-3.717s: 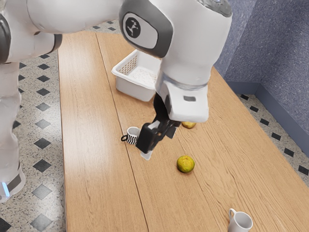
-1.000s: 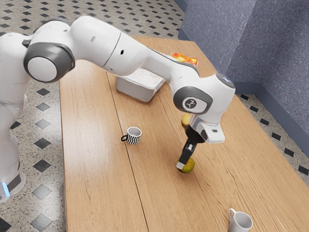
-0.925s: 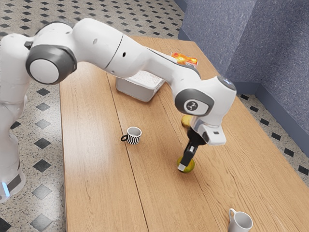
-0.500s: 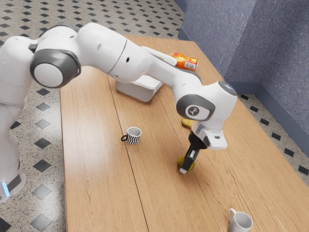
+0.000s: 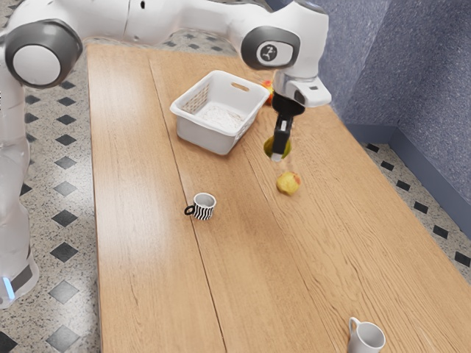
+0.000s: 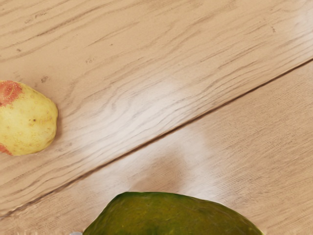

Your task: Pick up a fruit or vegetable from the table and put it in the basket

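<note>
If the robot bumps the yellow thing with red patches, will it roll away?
The yellow thing with red patches might roll, since it's roundish and sits on a bare bit of table. Its lumpy shape could make it wobble, though. It's probably firm, not floppy, because it isn't sagging.

Black stripes, yellow and green meet your tan, grained table (image 5: pixel 140 235).
You have a black-and-white striped mug (image 5: pixel 204 211), a white basket (image 5: pixel 197 134), a plain white mug (image 5: pixel 366 341), a yellow fruit (image 6: pixel 27 125) patched with red, a deep green fruit (image 6: pixel 166 215) mottled olive, and a pale speckled floor (image 5: pixel 51 193) set with dark diamonds.
</note>
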`<state>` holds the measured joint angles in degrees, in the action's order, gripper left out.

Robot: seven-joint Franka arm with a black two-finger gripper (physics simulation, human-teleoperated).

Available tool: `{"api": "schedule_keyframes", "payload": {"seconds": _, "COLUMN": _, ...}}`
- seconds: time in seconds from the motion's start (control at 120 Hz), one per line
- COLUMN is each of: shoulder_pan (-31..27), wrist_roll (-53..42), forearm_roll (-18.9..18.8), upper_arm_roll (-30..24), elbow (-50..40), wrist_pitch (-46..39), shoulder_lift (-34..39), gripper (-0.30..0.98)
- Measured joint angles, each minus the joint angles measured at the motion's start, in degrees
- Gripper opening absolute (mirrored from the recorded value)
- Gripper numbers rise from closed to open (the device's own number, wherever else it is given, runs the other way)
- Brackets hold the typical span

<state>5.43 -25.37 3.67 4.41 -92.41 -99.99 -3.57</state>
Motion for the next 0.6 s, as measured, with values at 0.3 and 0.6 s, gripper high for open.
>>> {"api": "schedule_keyframes", "payload": {"seconds": 0.3, "shoulder_pan": -37.92, "wrist_roll": -3.70, "forearm_roll": -2.83, "upper_arm_roll": -10.11, "elbow": 7.70, "wrist_pitch": 0.39, "shoulder_lift": -6.24, "gripper": 0.32}}
{"api": "schedule_keyframes", "payload": {"seconds": 0.6, "shoulder_pan": -39.01, "wrist_roll": -7.38, "forearm_roll": -2.91, "upper_arm_roll": -9.09, "elbow": 9.38, "wrist_pitch": 0.03, "shoulder_lift": -8.60, "gripper": 0.60}}
